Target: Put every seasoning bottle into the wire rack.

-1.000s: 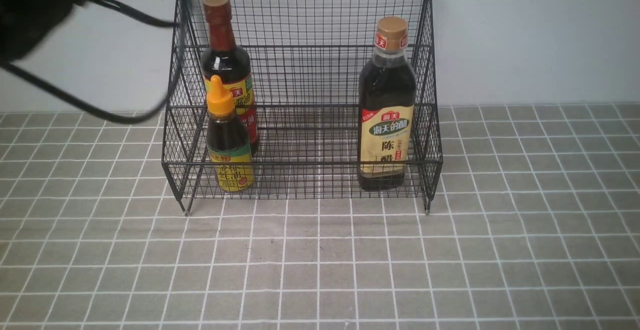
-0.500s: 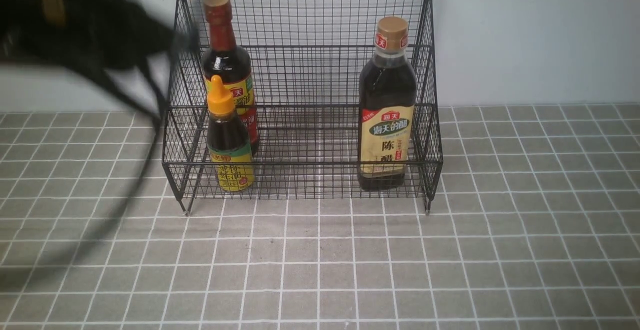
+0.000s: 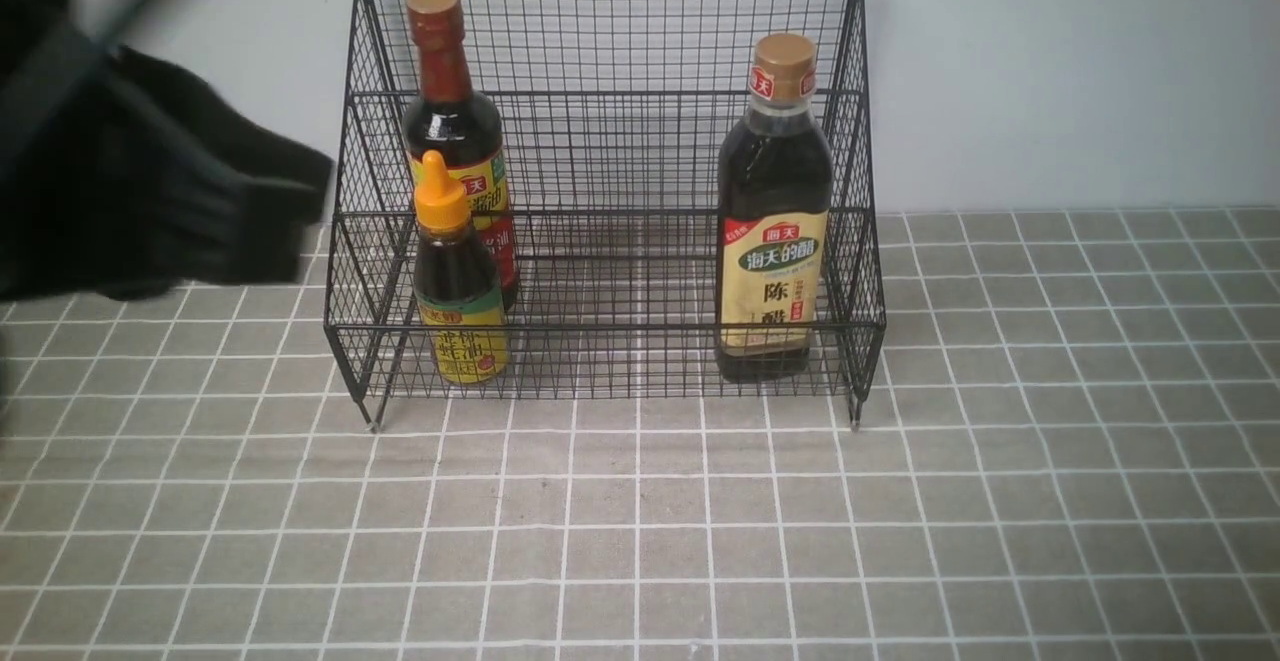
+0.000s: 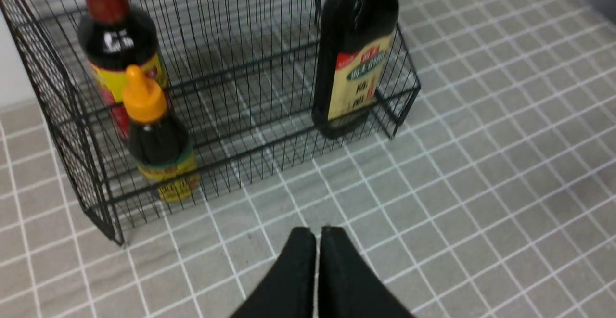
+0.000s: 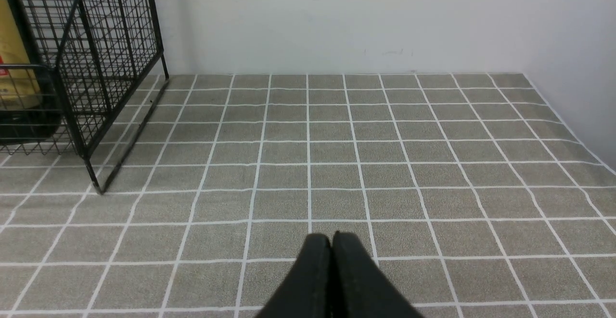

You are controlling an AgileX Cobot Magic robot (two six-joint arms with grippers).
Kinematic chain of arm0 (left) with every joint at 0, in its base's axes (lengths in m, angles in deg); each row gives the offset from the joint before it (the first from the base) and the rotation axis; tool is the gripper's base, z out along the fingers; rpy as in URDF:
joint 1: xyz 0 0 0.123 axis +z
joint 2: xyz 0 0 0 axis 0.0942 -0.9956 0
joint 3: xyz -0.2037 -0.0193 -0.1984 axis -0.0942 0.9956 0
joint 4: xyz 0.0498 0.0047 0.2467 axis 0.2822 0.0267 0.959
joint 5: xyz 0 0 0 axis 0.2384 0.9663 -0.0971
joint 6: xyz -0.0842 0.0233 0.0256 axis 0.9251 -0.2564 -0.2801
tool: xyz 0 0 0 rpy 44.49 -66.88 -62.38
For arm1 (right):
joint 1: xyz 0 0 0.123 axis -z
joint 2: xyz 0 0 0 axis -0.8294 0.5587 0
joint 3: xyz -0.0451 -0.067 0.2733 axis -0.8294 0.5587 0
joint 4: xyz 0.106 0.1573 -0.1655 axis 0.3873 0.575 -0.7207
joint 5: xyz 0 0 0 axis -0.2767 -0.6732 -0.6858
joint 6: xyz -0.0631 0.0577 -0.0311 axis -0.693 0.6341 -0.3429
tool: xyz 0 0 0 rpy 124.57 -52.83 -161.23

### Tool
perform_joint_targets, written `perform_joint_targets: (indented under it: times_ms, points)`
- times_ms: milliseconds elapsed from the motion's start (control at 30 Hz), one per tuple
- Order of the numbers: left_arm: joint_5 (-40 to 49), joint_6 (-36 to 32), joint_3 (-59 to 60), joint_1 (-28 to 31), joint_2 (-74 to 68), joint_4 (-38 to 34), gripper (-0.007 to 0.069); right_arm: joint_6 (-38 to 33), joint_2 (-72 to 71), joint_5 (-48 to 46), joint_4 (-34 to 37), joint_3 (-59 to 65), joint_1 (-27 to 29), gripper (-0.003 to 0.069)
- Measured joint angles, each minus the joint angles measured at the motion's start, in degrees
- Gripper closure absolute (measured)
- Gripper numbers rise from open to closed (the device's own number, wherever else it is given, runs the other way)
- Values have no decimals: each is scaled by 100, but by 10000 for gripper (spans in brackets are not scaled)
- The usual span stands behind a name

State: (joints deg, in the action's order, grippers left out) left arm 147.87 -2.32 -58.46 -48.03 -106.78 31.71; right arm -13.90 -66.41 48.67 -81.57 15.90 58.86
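The black wire rack (image 3: pixel 610 91) stands against the back wall with all three bottles inside. The tall bottle with the red-yellow label (image 3: pixel 455 131) stands at the rack's back left. The short bottle with the orange pointed cap (image 3: pixel 455 281) stands in front of it. The tall bottle with the beige label and tan cap (image 3: pixel 773 211) stands at the front right. My left gripper (image 4: pixel 316 231) is shut and empty, in the air left of the rack; its arm shows blurred in the front view (image 3: pixel 150 201). My right gripper (image 5: pixel 331 236) is shut and empty above the cloth, right of the rack (image 5: pixel 96 63).
A grey checked cloth (image 3: pixel 700 521) covers the table. A pale wall (image 3: pixel 1050 71) runs behind the rack, and a side wall (image 5: pixel 577 44) closes the table's right end.
My left arm has swung down from the upper left corner and now hangs lower, beside the rack's left side. The bottles and the rack have not moved.
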Motion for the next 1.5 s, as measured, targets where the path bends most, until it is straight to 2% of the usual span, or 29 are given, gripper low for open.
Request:
perform_joint_targets:
  times_ms: [267, 400, 467, 600, 633, 667, 833, 867, 900, 967, 1067, 1167, 1267, 1367, 1433, 1500]
  points:
    - [-52, -17, 0, -1, 890, 314, 631, 0, 0, 0, 0, 0, 0, 673]
    - [-165, -17, 189, -1, 1486, 909, 631, 0, 0, 0, 0, 0, 0, 673]
    - [-422, -17, 686, 52, 1947, 1126, 631, 0, 0, 0, 0, 0, 0, 673]
    - [-1028, -61, 2063, 740, 3013, 982, 631, 0, 0, 0, 0, 0, 0, 673]
    - [-1260, -153, 2579, 1075, 3421, 861, 631, 0, 0, 0, 0, 0, 0, 673]
    - [-1260, -172, 2668, 1134, 3479, 861, 631, 0, 0, 0, 0, 0, 0, 673]
    - [-2358, -680, 5138, 2740, 5057, 103, 631, 0, 0, 0, 0, 0, 0, 673]
    - [-2358, -694, 5224, 2793, 5057, 103, 631, 0, 0, 0, 0, 0, 0, 673]
    - [-2795, -801, 5803, 3176, 5411, -117, 631, 0, 0, 0, 0, 0, 0, 673]
    - [-3338, -872, 6534, 3515, 5544, -310, 631, 0, 0, -7, 0, 0, 0, 673]
    - [-4178, -883, 7371, 3896, 5554, -458, 631, 0, 0, -6, 0, 0, 0, 673]
    - [-4497, -889, 7647, 4075, 5554, -491, 631, 0, 0, -6, 0, 0, 0, 673]
    - [-4386, -968, 7665, 4116, 5554, -491, 631, 0, 0, -6, 0, 0, 0, 673]
    - [-3821, -1478, 7676, 4122, 5554, -581, 631, 0, 0, -6, 0, 0, 0, 673]
    - [-3756, -1661, 7676, 4122, 5554, -644, 631, 0, 0, -6, 0, 0, 0, 673]
    - [-3752, -2121, 7676, 4122, 5554, -821, 631, 0, 0, -6, 0, 0, 0, 673]
